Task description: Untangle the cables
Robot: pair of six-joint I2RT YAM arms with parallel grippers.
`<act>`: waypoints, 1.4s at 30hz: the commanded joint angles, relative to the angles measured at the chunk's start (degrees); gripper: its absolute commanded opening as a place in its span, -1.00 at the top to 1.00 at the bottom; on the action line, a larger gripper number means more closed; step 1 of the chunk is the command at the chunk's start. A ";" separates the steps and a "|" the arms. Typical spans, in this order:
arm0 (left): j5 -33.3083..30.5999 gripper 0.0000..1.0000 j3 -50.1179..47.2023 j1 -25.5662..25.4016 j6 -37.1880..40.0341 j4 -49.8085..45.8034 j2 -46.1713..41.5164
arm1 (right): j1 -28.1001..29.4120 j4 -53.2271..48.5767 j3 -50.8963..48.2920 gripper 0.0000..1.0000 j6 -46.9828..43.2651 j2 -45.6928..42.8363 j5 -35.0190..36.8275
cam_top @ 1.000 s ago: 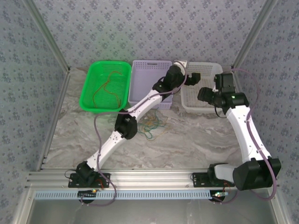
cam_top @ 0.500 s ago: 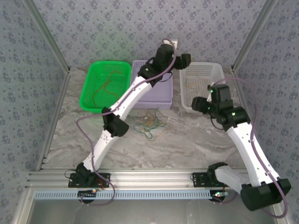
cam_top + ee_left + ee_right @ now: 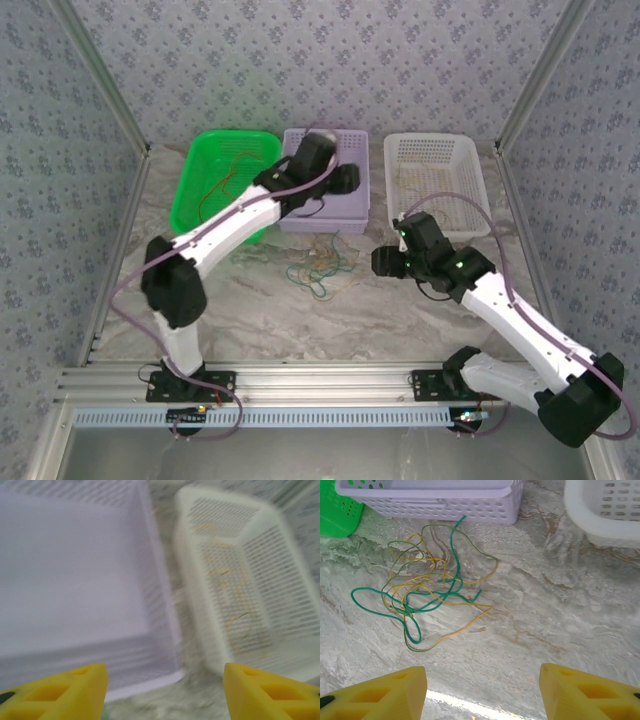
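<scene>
Cables [image 3: 427, 587] sit knotted on the table [image 3: 545, 630], left gripper [image 3: 165, 680] and right gripper [image 3: 482, 680] both spread wide holding nothing, so next up's probably pinching one loose strand.

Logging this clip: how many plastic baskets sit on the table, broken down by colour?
Green perforated plastic basket: 1
Lavender perforated plastic basket: 1
White perforated plastic basket: 1
Total: 3 baskets
</scene>
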 commanded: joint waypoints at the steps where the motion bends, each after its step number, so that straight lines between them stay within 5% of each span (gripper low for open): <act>1: 0.17 -0.22 -10.84 -0.10 -3.81 6.51 -11.31 | 0.99 3.52 -0.60 -0.28 0.35 3.12 0.23; 10: -2.74 -0.31 -31.00 -3.61 -4.30 -4.24 -20.38 | 0.85 7.21 3.59 -0.40 -5.66 18.84 -0.74; 15: -1.77 -0.31 -35.75 -7.24 -1.92 -1.17 -20.06 | 1.41 9.28 3.85 -0.34 -9.68 23.90 -1.59; 26: -7.31 -0.39 -42.92 -6.69 1.69 2.26 -18.73 | 3.19 10.01 5.33 -0.39 -15.30 29.79 -0.74; 32: -2.60 -0.42 -46.69 -4.43 3.21 9.87 -16.71 | 3.30 9.53 7.49 -0.39 -16.78 33.36 0.51; 38: -1.95 -0.18 -47.90 -3.58 2.33 17.11 -14.72 | 3.39 10.64 8.31 0.11 -15.94 35.93 0.62; 40: -2.58 0.13 -48.21 -3.43 1.86 19.09 -14.49 | 3.58 11.34 7.71 0.46 -15.35 35.15 0.76; 42: -4.52 0.70 -47.94 -3.21 0.86 19.10 -14.45 | 3.66 12.04 6.56 0.82 -14.50 33.14 1.90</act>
